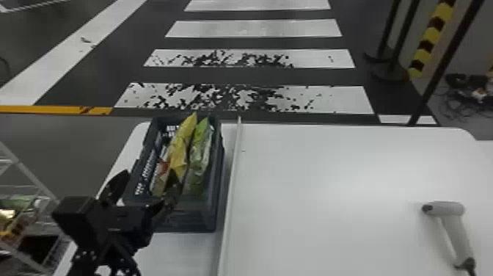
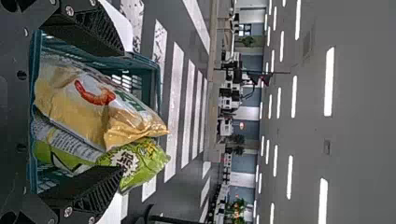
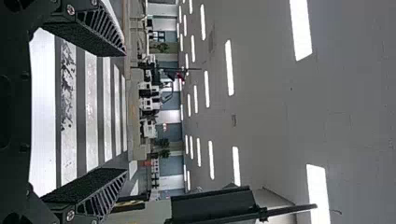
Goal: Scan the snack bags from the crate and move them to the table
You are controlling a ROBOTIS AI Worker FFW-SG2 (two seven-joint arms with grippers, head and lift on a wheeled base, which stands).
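1. Two black fingers of the left gripper (image 1: 150, 175) stand apart, nothing held, at the crate's near left corner; the right-hand one reaches over the near end.
2. Crate (image 1: 211, 220): on the left part of the table, long side running away from the robot.
3. Yellow snack bag (image 1: 179, 154): inside the crate, ahead of the left gripper and somewhat to its right. Long axis runs near to far, top edge above the rim.
4. Green snack bag (image 1: 200, 158): just right of the yellow one, same axis, by the right wall; farther from the left gripper.
5. Judgement: left arm is nearer. Next move likely goes forward and rightward, fingers to straddle the yellow bag's thickness. Risk: pinching both bags.
6. White table (image 1: 330, 165): broad surface right of the crate.
7. Barcode scanner (image 1: 445, 209): lying at far right on the table, ungrasped.
8. Right gripper (image 3: 125, 112): spread, empty.
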